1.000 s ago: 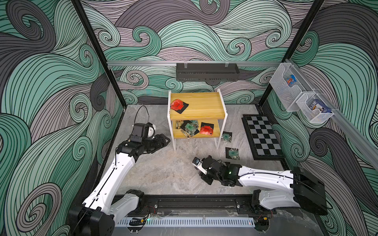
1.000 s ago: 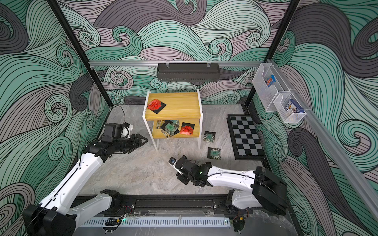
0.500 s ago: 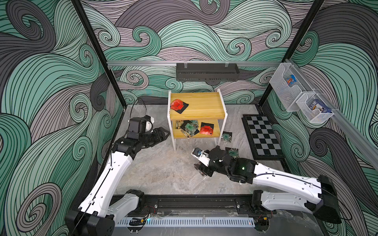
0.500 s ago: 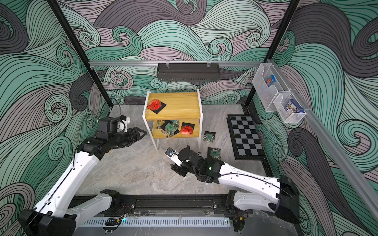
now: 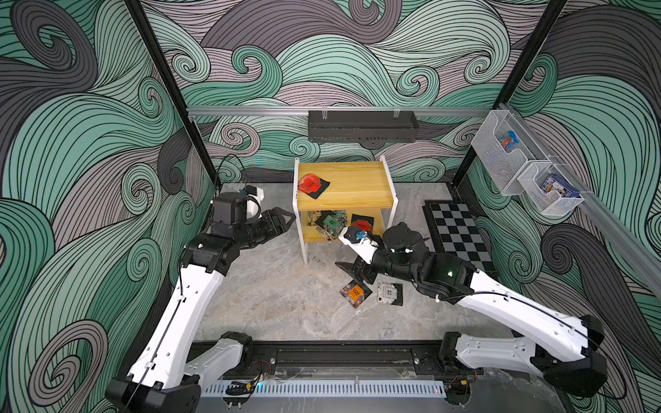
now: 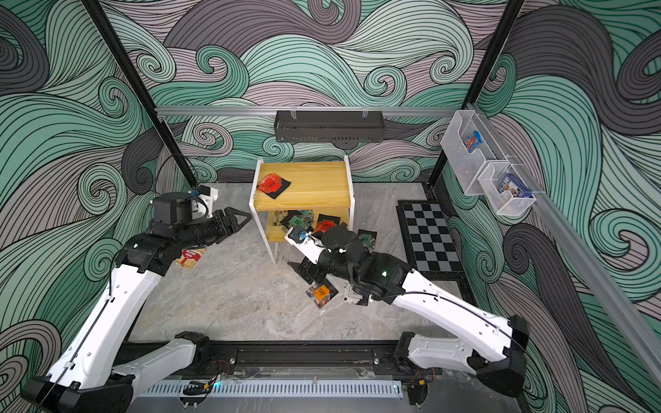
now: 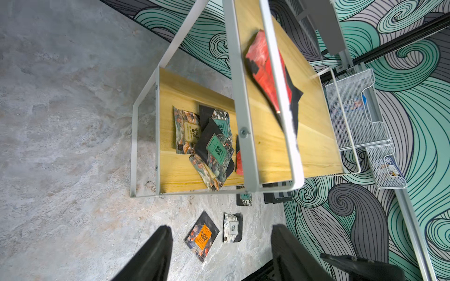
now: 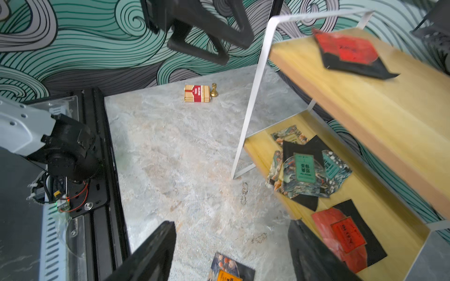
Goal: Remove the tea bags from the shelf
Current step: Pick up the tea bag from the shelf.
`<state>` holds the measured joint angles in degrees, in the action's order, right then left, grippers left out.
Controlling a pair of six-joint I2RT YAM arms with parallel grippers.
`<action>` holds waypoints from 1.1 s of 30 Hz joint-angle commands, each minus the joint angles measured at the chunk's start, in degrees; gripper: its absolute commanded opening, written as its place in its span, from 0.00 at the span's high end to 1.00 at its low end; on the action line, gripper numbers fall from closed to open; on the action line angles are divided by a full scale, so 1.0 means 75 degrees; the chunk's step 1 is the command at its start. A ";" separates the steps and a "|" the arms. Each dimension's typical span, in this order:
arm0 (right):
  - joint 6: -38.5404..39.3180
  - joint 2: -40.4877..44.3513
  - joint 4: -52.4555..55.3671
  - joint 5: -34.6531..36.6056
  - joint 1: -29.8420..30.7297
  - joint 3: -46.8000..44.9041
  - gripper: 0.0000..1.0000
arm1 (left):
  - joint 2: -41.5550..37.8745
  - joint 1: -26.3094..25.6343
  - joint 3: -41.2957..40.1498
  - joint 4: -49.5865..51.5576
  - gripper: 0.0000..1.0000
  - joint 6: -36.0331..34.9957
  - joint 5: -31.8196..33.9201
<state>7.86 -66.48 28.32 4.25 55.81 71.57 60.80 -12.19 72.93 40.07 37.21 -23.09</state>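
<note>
The shelf [image 5: 352,184] [image 6: 314,178] stands at the back middle. One red tea bag [image 5: 310,184] [image 7: 265,73] lies on its top board. Several tea bags [image 5: 331,223] [image 8: 306,170] are heaped on the lower board, with a red one [image 8: 345,236] beside them. On the floor in front lie an orange-labelled tea bag [image 5: 355,293] [image 7: 202,237] and a white-labelled one [image 5: 388,292] [image 7: 232,227]. My right gripper [image 5: 352,273] [image 8: 232,223] hangs open and empty high above the floor. My left gripper [image 5: 286,221] [image 7: 220,231] is open and empty beside the shelf's left leg.
A red-and-white carton [image 6: 189,257] [image 8: 196,93] and a gold pawn [image 8: 213,90] sit on the floor at the left. A chessboard [image 5: 456,232] lies to the right of the shelf. A black tray [image 5: 361,127] and mesh bins [image 5: 500,157] hang on the walls.
My right gripper has opened wider and risen well up; the orange-labelled tea bag now lies on the floor below it. My left gripper has moved up to the shelf's left leg.
</note>
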 commanded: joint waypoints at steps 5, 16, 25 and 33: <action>-0.0227 -0.0945 0.0857 -0.1055 -0.0805 0.1889 0.24 | 0.0374 -0.0039 0.0790 0.0097 0.32 -0.0036 0.0052; -0.1569 -0.3020 0.1828 -0.2284 -0.2039 0.4865 0.32 | 0.0799 -0.0039 0.1254 -0.0185 0.32 0.0099 0.0296; -0.2654 -0.4777 0.2355 -0.3321 -0.2794 0.6920 0.49 | 0.1231 -0.0028 0.1769 -0.0308 0.31 -0.0071 0.0424; -0.3529 -0.6044 0.2584 -0.4045 -0.3183 0.8215 0.61 | 0.1668 0.0031 0.1969 -0.0664 0.31 -0.0060 0.0293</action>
<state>-14.72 -110.02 46.17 -21.96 32.86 130.52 72.10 -12.16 85.49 37.15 37.58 -20.69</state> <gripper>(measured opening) 0.405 0.689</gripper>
